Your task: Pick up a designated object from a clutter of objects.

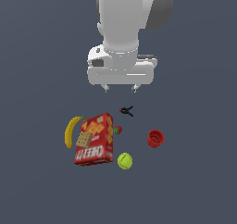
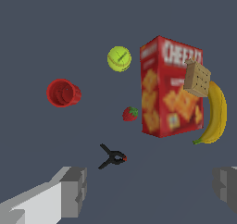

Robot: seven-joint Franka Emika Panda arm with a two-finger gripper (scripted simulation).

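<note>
While the gripper (image 1: pixel 121 87) hangs above the clutter with its jaws spread apart and nothing between them, the strawberry (image 1: pixel 118 130) lies on the dark floor (image 1: pixel 194 186), just beside the long side of the Cheez-It box (image 1: pixel 95 140). Opposite it, the banana (image 1: pixel 71 131) lies along the box's other side. Near the strawberry sit the black clamp (image 1: pixel 126 110), the tennis ball (image 1: pixel 124 161) and the red cup (image 1: pixel 155 138), each apart from it.
</note>
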